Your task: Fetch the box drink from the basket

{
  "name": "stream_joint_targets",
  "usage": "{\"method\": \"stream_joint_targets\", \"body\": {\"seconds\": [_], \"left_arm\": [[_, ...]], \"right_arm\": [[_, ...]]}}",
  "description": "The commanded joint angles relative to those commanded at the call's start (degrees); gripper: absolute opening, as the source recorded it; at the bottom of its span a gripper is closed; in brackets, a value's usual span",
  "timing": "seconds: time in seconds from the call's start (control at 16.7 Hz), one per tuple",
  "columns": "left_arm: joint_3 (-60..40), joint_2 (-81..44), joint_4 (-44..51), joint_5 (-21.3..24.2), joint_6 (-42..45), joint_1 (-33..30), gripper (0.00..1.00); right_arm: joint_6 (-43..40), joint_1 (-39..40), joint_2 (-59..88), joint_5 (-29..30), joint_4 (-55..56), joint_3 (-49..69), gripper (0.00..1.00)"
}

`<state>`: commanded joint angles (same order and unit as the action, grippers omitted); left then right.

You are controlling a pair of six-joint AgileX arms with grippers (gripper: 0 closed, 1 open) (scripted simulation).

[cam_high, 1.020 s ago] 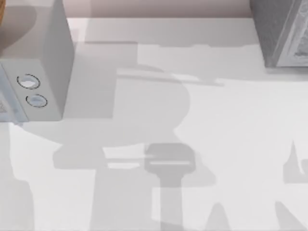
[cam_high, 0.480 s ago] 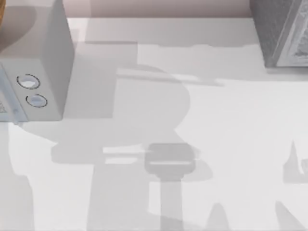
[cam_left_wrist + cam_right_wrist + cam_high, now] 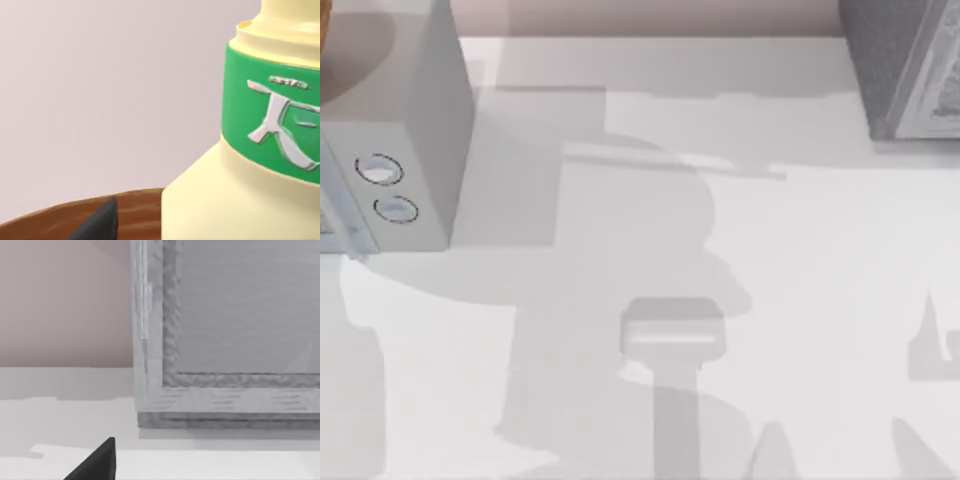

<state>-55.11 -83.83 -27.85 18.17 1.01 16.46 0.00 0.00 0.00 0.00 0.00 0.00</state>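
Left gripper's dark fingertip (image 3: pixel 97 222) sits just beside the box drink (image 3: pixel 240 175), a pale yellow carton with a green band, above a brown basket rim (image 3: pixel 135 207); grip state indeterminable. Right fingertip (image 3: pixel 97 462) faces the grey speckled box (image 3: pixel 225 330).

Bright even light, soft grey shadows on table (image 3: pixel 820 250)

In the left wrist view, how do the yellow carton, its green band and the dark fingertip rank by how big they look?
1. The yellow carton, by far the largest, though it sits very close to the camera.
2. The green band around it.
3. The dark fingertip, smallest, cut off by the picture's edge above the brown basket rim.
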Motion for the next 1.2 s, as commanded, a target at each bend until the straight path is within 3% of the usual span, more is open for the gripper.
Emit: {"method": "stream_joint_targets", "body": {"seconds": [0.42, 1.2], "left_arm": [[-1.6, -2.1, -0.5, -0.5, 0.0, -0.6, 1.00], [-1.6, -2.1, -0.5, -0.5, 0.0, -0.6, 0.02]], "right_arm": [[0.0, 0.0, 0.0, 0.0, 0.0, 0.0, 1.00], [0.0, 0.0, 0.0, 0.0, 0.0, 0.0, 1.00]]}}
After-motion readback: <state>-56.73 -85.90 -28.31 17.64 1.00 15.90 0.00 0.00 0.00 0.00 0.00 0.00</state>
